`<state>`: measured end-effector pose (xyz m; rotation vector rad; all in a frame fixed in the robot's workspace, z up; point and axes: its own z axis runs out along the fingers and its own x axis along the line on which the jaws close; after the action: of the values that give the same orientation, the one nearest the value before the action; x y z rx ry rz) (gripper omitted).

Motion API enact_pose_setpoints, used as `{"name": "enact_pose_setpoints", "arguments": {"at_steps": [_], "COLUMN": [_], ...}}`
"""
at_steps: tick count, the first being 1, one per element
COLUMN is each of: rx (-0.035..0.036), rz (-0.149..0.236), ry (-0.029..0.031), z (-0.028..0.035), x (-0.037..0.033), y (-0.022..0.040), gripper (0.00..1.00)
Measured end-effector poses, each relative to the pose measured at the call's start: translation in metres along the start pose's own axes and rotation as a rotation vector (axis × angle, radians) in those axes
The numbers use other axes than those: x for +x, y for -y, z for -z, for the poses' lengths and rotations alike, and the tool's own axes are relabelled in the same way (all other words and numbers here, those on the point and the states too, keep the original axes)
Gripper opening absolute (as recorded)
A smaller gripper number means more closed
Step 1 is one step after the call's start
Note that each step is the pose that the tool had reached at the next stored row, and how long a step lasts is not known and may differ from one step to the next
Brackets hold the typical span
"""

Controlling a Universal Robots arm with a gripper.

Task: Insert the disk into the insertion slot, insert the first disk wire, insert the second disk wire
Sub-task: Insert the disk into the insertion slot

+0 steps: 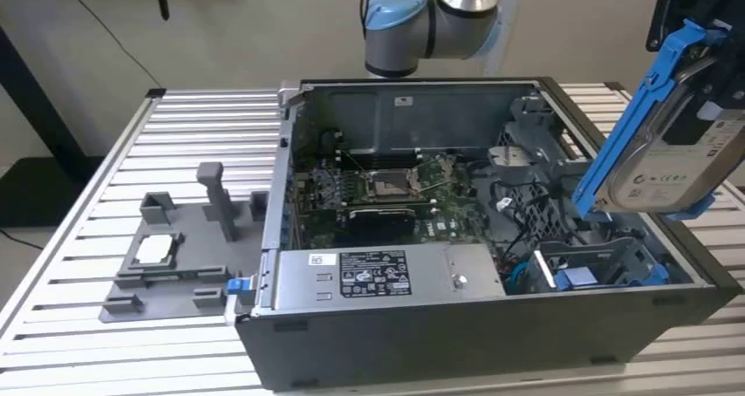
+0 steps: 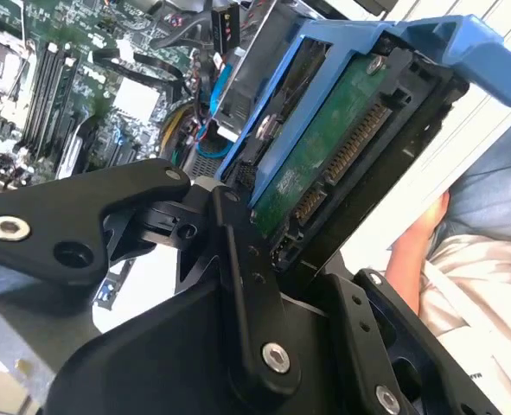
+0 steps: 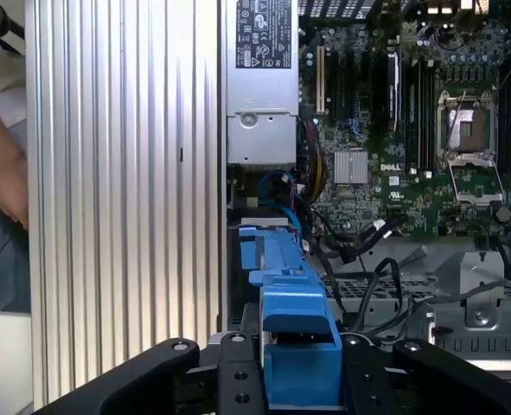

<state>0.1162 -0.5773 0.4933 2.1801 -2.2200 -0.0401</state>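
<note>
The gripper (image 3: 298,380) has its fingers clamped tight on the blue frame of the disk (image 1: 673,165). The disk hangs tilted in the air over the exterior view's right end of the case (image 1: 385,361), touching nothing. Below it is the slot (image 1: 588,265), the grey bay with the blue tabs, and there's nothing in it yet. Loose black cables (image 3: 367,259) lie just beside that bay, and past them is the motherboard (image 1: 385,187). My take: level the disk and square it with the bay walls before lowering. Go slow too, so the frame doesn't jam crooked or pinch a cable.
</note>
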Motion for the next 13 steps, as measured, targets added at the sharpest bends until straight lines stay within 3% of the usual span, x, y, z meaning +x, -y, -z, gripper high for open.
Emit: {"name": "enact_pose_setpoints", "arguments": {"at_steps": [13], "rx": [0.0001], "rz": [0.0], "ry": [-0.0001], "z": [-0.013], "x": [-0.0001], "y": [0.0005], "gripper": [0.32]}}
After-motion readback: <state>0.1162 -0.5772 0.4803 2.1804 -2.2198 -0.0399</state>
